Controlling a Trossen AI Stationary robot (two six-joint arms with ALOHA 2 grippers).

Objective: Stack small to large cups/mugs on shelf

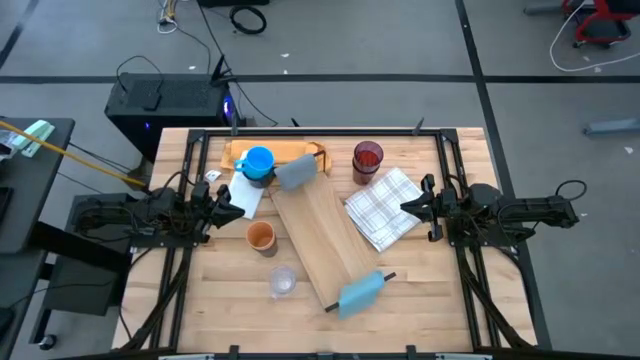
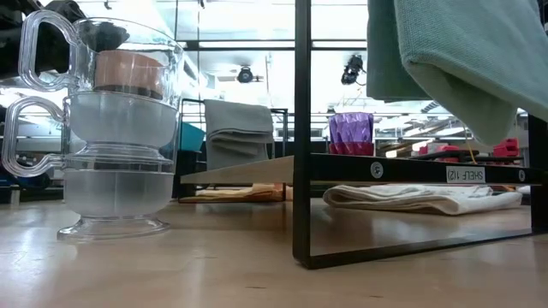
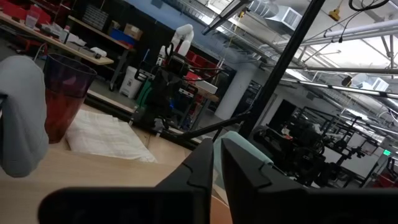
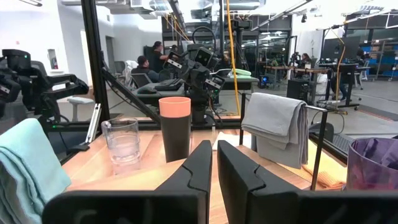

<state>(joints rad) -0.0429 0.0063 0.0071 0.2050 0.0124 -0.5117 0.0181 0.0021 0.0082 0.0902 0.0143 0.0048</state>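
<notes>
Only one label reads: "SHELF 1(2)" on the shelf [image 2: 411, 168]. Both left gripper [image 3: 217, 163] and right gripper [image 4: 214, 163] fingers are together, empty.

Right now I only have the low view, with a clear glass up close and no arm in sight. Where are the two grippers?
Observer: From above, the left gripper sits at the left side of the table and the right gripper at its right side. Neither holds anything.
Operator: Where does the shelf lie?
Observer: The shelf lies diagonally across the table's middle, between the two arms.
Operator: Is that orange thing inside my glass?
Observer: No. The orange cup stands apart from the clear glass, nearer the left gripper.
</notes>
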